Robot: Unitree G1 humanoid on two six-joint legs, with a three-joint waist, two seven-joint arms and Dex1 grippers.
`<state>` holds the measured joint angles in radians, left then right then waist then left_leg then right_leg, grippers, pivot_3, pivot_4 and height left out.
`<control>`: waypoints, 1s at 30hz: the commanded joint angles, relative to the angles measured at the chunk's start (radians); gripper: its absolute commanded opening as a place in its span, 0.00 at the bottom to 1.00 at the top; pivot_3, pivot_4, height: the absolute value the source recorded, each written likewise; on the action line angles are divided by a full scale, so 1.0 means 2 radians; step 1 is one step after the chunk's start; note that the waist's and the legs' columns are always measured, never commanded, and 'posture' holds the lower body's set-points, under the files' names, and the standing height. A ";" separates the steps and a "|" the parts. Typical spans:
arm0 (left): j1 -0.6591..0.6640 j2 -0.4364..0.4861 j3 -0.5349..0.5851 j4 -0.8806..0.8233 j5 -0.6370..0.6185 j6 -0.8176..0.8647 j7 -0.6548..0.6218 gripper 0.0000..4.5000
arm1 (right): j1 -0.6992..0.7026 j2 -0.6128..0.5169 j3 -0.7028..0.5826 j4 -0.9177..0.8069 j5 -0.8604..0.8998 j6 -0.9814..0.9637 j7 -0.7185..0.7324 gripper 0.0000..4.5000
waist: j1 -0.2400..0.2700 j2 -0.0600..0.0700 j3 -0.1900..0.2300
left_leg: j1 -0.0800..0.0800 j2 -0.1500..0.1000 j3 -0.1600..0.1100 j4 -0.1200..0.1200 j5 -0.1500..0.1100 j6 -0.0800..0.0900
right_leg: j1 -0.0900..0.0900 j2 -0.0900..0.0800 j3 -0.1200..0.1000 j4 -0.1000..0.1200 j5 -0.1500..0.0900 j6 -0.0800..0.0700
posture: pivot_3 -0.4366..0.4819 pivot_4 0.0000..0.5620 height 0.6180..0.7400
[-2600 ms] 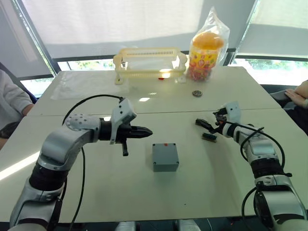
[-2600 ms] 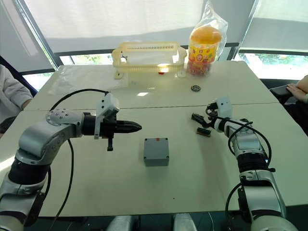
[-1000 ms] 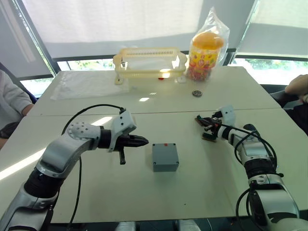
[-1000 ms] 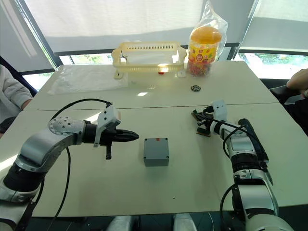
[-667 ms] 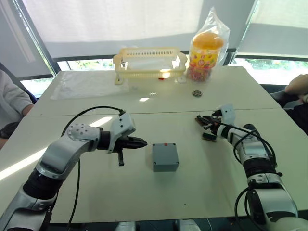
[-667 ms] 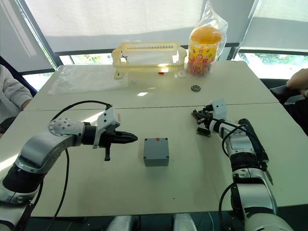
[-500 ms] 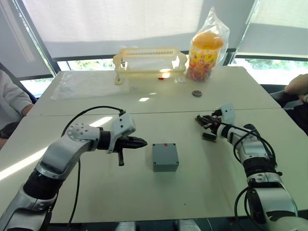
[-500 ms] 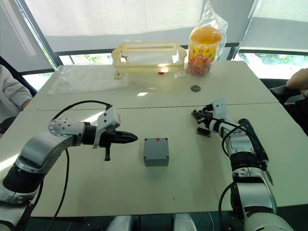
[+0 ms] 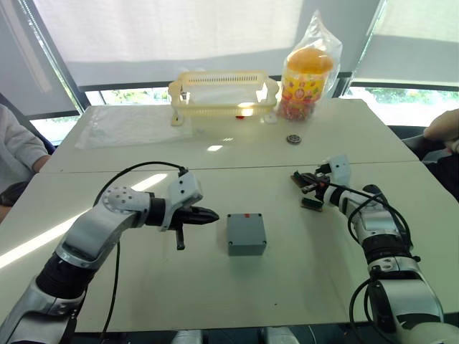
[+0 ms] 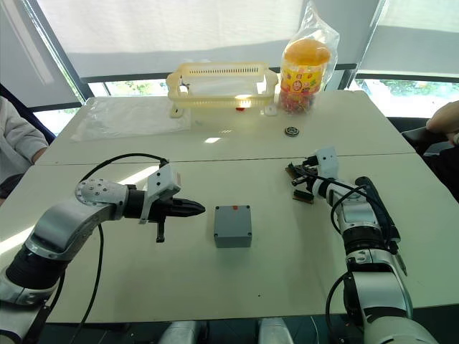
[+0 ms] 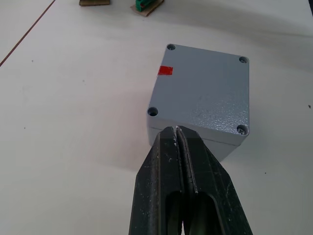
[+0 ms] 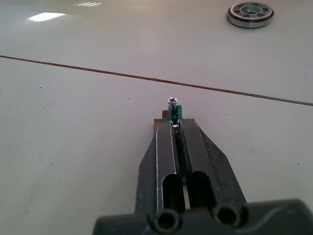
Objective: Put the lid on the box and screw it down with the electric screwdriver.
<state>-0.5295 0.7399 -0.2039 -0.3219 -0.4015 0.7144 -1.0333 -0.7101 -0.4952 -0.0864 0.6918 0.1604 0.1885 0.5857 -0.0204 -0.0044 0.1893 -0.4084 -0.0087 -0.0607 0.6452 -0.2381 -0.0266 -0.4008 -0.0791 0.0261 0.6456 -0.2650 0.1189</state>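
Lid (image 11: 205, 85) sits on box (image 9: 246, 234) — screwing remains. Left gripper (image 11: 177, 134) closed, empty; right gripper (image 12: 177, 128) clamps a screw at a green connector (image 12: 175, 113).

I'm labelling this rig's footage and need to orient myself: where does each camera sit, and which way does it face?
Left eye view: on the head, looking forward and down over the table; both arms show, with the box between them.
Right eye view: same head, same scene, slightly offset.
Left wrist view: on the left wrist, looking along the shut left claw at the box.
Right wrist view: on the right wrist, looking along the right claw, which pinches a screw at a green connector block.
Shared: the box appears in both eye views and the left wrist view.
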 commanded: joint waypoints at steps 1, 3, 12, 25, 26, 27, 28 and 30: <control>-0.007 0.005 0.008 -0.001 0.001 -0.009 -0.003 0.00 | -0.013 -0.011 -0.016 -0.034 0.006 -0.006 0.000 0.01 | 0.000 0.000 0.000 | 0.000 0.000 0.000 0.000 0.000 0.000 | 0.000 0.000 0.000 0.000 0.000 0.000 | 0.48 0.27 1.00; -0.010 0.003 0.010 0.002 0.000 -0.009 -0.004 0.00 | -0.013 -0.013 -0.018 -0.047 0.009 -0.002 0.001 0.01 | 0.000 0.000 0.000 | 0.000 0.000 0.000 0.000 0.000 0.000 | 0.000 0.000 0.000 0.000 0.000 0.000 | 0.48 0.27 1.00; -0.019 -0.002 0.012 0.017 -0.003 -0.019 -0.010 0.00 | 0.027 -0.028 -0.035 -0.182 0.032 0.063 0.004 0.01 | 0.001 0.000 0.000 | 0.000 0.000 0.000 0.000 0.000 0.000 | 0.000 0.000 0.000 0.000 0.000 0.000 | 0.48 0.27 1.00; -0.031 0.018 0.015 0.012 -0.015 -0.021 -0.048 0.00 | 0.192 -0.059 -0.024 -0.616 0.219 0.283 0.045 0.01 | 0.002 0.000 0.000 | 0.000 0.000 0.000 0.000 0.000 0.000 | 0.000 0.000 0.000 0.000 0.000 0.000 | 0.48 0.27 1.00; -0.033 0.018 0.014 0.014 -0.013 -0.022 -0.048 0.00 | 0.198 -0.054 -0.015 -0.620 0.217 0.283 0.040 0.01 | 0.002 0.000 0.000 | 0.000 0.000 0.000 0.000 0.000 0.000 | 0.000 0.000 0.000 0.000 0.000 0.000 | 0.48 0.27 1.00; -0.033 0.017 0.013 0.016 -0.011 -0.023 -0.047 0.00 | 0.204 -0.049 -0.006 -0.622 0.214 0.282 0.037 0.01 | 0.003 0.000 0.000 | 0.000 0.000 0.000 0.000 0.000 0.000 | 0.000 0.000 0.000 0.000 -0.001 -0.001 | 0.48 0.27 1.00; -0.033 0.016 0.012 0.017 -0.010 -0.024 -0.046 0.00 | 0.207 -0.046 0.000 -0.623 0.213 0.282 0.035 0.01 | 0.003 0.000 0.000 | 0.000 0.000 0.000 0.000 0.000 0.000 | 0.000 0.000 0.000 0.000 -0.001 -0.001 | 0.48 0.27 1.00; -0.033 0.015 0.012 0.017 -0.009 -0.024 -0.045 0.00 | 0.210 -0.044 0.008 -0.623 0.209 0.278 0.033 0.01 | 0.003 0.000 0.000 | 0.000 0.000 0.000 0.000 0.000 0.000 | 0.000 0.000 0.000 0.000 -0.001 -0.001 | 0.48 0.27 1.00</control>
<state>-0.5778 0.7679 -0.1907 -0.2761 -0.4227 0.6842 -1.1203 -0.2846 -0.5854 -0.0667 -0.5155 0.5730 0.7584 0.6583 -0.0135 -0.0044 0.1896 -0.4092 -0.0080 -0.0612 0.6453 -0.2382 -0.0263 -0.4017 -0.0790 0.0258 0.6457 -0.2664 0.1166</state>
